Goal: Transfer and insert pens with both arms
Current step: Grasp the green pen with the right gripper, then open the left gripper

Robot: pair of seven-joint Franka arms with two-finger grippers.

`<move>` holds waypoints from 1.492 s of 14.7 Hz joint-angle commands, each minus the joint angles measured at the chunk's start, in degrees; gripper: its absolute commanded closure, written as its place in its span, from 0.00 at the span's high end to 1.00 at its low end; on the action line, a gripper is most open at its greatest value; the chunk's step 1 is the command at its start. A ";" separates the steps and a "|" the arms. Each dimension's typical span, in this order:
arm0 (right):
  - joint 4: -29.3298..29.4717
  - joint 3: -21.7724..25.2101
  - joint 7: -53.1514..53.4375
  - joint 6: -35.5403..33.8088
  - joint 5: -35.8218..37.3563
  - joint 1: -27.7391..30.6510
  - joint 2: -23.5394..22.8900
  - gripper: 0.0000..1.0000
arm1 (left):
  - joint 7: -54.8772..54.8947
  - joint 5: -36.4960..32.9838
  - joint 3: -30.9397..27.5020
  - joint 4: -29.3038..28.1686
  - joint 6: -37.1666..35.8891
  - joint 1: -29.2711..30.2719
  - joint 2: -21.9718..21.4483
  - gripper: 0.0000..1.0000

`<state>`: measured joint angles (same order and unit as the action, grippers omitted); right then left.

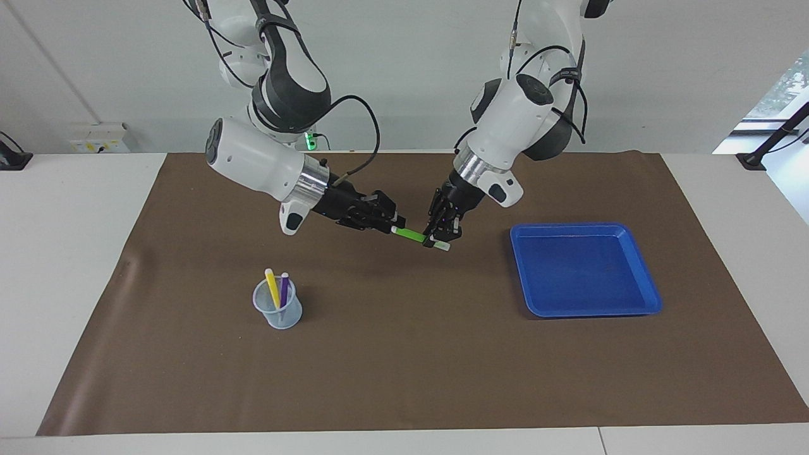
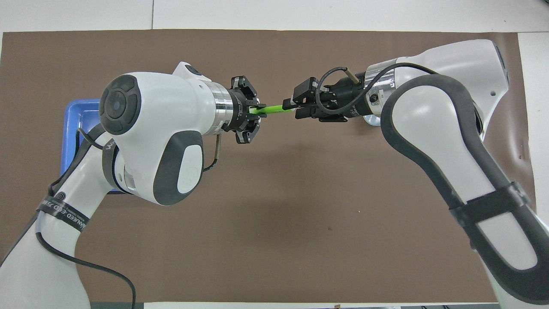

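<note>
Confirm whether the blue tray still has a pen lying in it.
No: in the facing view the blue tray holds nothing; the yellow pen and purple pen stand in the clear cup, and the green pen hangs between the grippers.

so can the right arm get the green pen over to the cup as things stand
Probably not yet: the left gripper is shut on the green pen's pale end, with the right gripper at the other end. The cup is unobstructed.
</note>
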<state>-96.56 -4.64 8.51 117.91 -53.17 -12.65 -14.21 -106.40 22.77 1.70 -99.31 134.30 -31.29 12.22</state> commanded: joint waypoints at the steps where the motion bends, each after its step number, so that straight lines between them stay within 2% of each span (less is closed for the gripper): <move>1: -1.87 -0.20 0.11 1.71 -1.50 -0.09 1.29 0.45 | -0.73 0.96 -0.73 0.61 0.70 -1.40 0.62 0.00; 5: -1.87 -0.20 0.11 2.94 -1.50 -0.96 1.29 0.43 | -0.73 0.96 -0.73 0.61 0.52 -1.40 0.62 0.00; 7: -1.87 -0.20 0.11 3.20 -1.50 -1.23 1.29 0.36 | -0.65 0.96 -0.73 0.53 0.52 -1.40 0.62 0.00; 12: -2.31 -0.20 0.11 3.12 -1.50 -1.23 1.38 0.36 | -0.65 0.96 -0.82 0.35 0.52 -1.32 0.62 0.00; 17: -2.31 -0.20 0.11 3.20 -1.58 -0.62 1.29 0.21 | -0.65 0.96 -0.82 0.35 0.43 -1.32 0.62 0.00; 18: -2.31 -0.20 0.11 3.12 -1.59 -0.62 1.29 0.14 | -0.65 0.96 -0.82 0.35 0.43 -1.40 0.62 0.00; 19: -2.31 -0.20 0.11 3.12 -1.59 -0.53 1.29 0.01 | -0.65 0.96 -0.73 0.35 0.43 -1.32 0.62 0.00; 22: -2.31 -0.20 0.20 3.03 -1.59 -0.62 1.29 0.00 | -0.56 0.87 -0.82 0.35 0.43 -1.32 0.53 0.00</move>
<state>-97.52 -4.40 8.51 119.90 -53.81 -13.67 -14.05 -106.85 23.01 1.42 -99.32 134.51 -31.85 12.51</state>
